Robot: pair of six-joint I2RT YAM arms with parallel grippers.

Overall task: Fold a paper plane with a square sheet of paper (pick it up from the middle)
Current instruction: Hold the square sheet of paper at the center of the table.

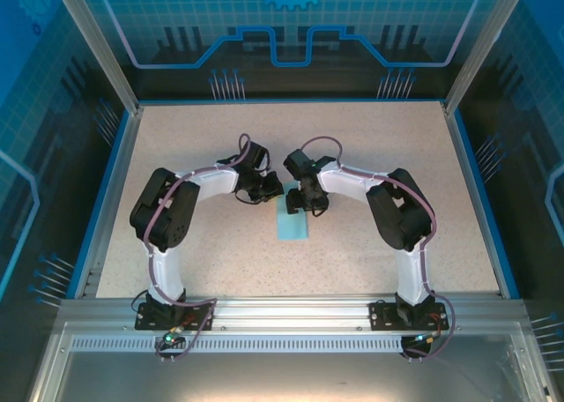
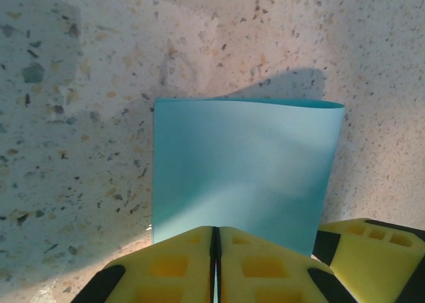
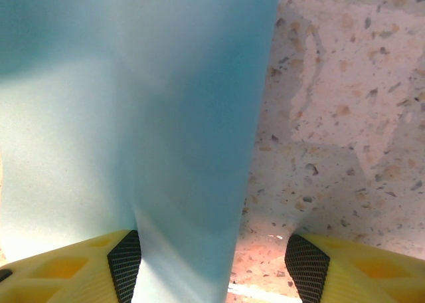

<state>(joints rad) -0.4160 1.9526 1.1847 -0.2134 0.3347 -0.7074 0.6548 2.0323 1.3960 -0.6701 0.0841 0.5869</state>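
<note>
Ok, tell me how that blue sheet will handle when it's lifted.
Probably floppy: the sheet bows up off the table, casting a shadow. Likely very light and easily creased, so the pinch of the left gripper may mark it.

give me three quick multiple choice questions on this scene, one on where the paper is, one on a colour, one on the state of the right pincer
1. Where does the paper sheet lie on the table?
A. at the far left corner
B. near the middle, where the two arms meet
C. against the right rail

2. What colour are the fingers of the left pincer?
A. yellow
B. red
C. white

3. How does the right pincer stand?
A. shut tight
B. open, fingers wide apart
C. shut on a pen

Answers:
1 B, as the top view shows the sheet mid-table between the arm tips.
2 A, as the left wrist view shows yellow fingers.
3 B, as the right wrist view shows a wide gap between its fingers.
</note>
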